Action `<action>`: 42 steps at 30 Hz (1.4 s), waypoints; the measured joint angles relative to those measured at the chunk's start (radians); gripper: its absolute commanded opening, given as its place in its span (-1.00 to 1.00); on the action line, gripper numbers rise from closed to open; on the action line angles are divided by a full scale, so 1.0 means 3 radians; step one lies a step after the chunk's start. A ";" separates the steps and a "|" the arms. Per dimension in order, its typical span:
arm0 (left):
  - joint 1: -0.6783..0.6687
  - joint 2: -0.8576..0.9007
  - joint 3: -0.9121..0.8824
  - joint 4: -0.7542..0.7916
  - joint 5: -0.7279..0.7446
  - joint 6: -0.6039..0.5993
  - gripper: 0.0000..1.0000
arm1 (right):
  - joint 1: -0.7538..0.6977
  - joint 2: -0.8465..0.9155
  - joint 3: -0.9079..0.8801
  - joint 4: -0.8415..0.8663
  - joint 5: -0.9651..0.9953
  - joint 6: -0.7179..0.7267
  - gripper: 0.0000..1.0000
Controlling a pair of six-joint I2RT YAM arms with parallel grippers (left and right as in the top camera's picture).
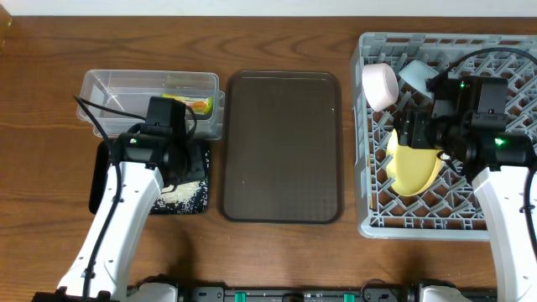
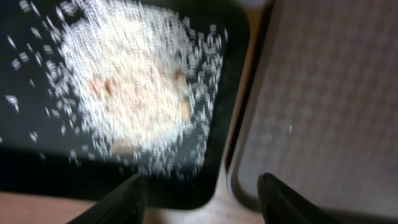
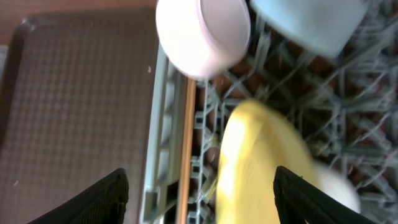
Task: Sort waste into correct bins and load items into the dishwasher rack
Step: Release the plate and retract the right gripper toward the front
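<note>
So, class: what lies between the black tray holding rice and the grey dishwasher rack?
The brown serving tray lies between the black tray and the dishwasher rack; the overhead view shows this best.

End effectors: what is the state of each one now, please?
Left end effector: open, empty.
Right end effector: open, above the round yellow plate, not gripping it.

The tub (image 1: 94, 84) is clear plastic, the rack (image 1: 419, 225) grey plastic, the table (image 1: 168, 42) wood.
</note>
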State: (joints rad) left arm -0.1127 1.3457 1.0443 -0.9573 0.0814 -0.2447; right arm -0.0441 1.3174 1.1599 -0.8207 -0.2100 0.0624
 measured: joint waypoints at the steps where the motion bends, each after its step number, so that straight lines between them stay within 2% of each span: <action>1: 0.0000 -0.0020 -0.0001 -0.0010 0.0010 0.0010 0.18 | 0.0000 -0.0009 0.0000 -0.0043 -0.0003 0.0022 0.46; 8: -0.0001 -0.0726 -0.0072 0.0001 0.0053 0.0036 0.22 | -0.0001 -0.0398 -0.0117 -0.0140 0.0018 0.0098 0.46; 10: -0.0001 -0.1082 -0.0140 0.0037 0.0041 0.0036 0.30 | -0.0001 -0.0660 -0.0262 -0.0060 0.0028 0.0111 0.47; 13: -0.0001 -0.1475 -0.0281 0.0118 0.0011 0.0057 0.50 | -0.0001 -0.1021 -0.0528 0.0094 0.0031 0.0123 0.64; 15: -0.0001 -0.1754 -0.0454 0.0175 -0.0009 0.0070 0.71 | -0.0001 -0.1319 -0.0809 0.0240 0.0038 0.0164 0.99; 19: -0.0001 -0.2149 -0.0777 0.0258 -0.0025 0.0043 0.74 | -0.0001 -0.1766 -0.1277 0.0401 0.0067 0.0160 0.99; 25: -0.0001 -0.2210 -0.0847 0.0318 -0.0032 0.0045 0.77 | -0.0001 -0.1965 -0.1542 0.0407 0.0100 0.0160 0.98; 42: -0.0001 -0.2210 -0.0847 0.0317 -0.0032 0.0046 0.79 | -0.0001 -0.1956 -0.1589 0.0406 0.0117 0.0160 0.98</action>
State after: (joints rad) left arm -0.1131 0.6827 0.7902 -0.8623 0.0719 -0.2310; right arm -0.0444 0.7307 0.6830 -0.6991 -0.1749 0.1104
